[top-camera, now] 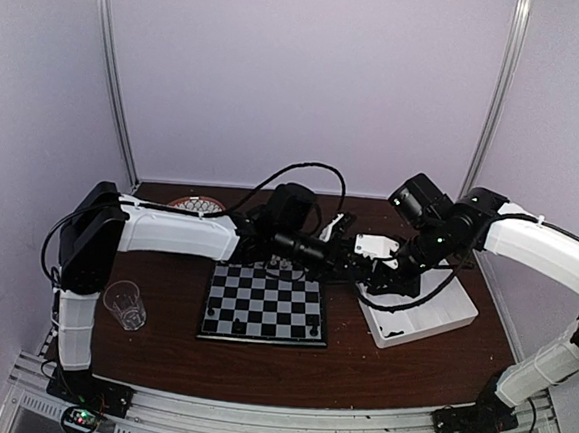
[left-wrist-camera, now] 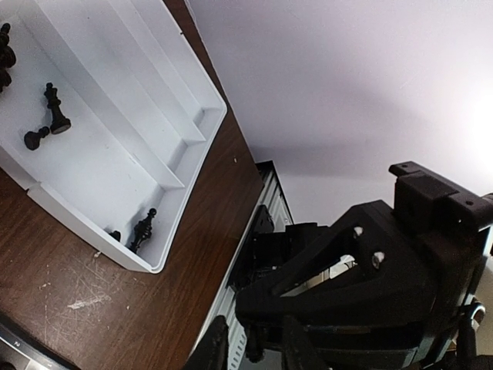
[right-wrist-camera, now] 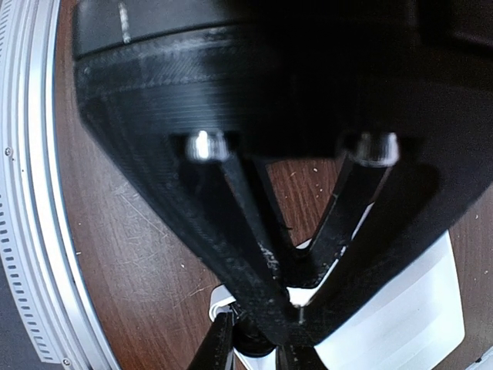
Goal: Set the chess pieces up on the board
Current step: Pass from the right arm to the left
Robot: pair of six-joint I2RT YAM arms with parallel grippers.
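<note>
step: likely piece transfer by tray (top-camera: 449, 316) left edge | right gripper (right-wrist-camera: 258, 351): seemingly clamped on black piece (right-wrist-camera: 250, 338) | left gripper (left-wrist-camera: 254, 351): jaws, cannot tell | next: carry to board (top-camera: 262, 305), set upright

The board (top-camera: 263, 300) lies mid-table, a glass (top-camera: 125, 305) left of it, a tray (top-camera: 451, 311) holding chess pieces (left-wrist-camera: 54, 112) right of it, a plate (top-camera: 192, 204) behind-left.

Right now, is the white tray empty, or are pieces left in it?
Not empty. The left wrist view shows several black pieces in the wide compartment of the tray.
</note>
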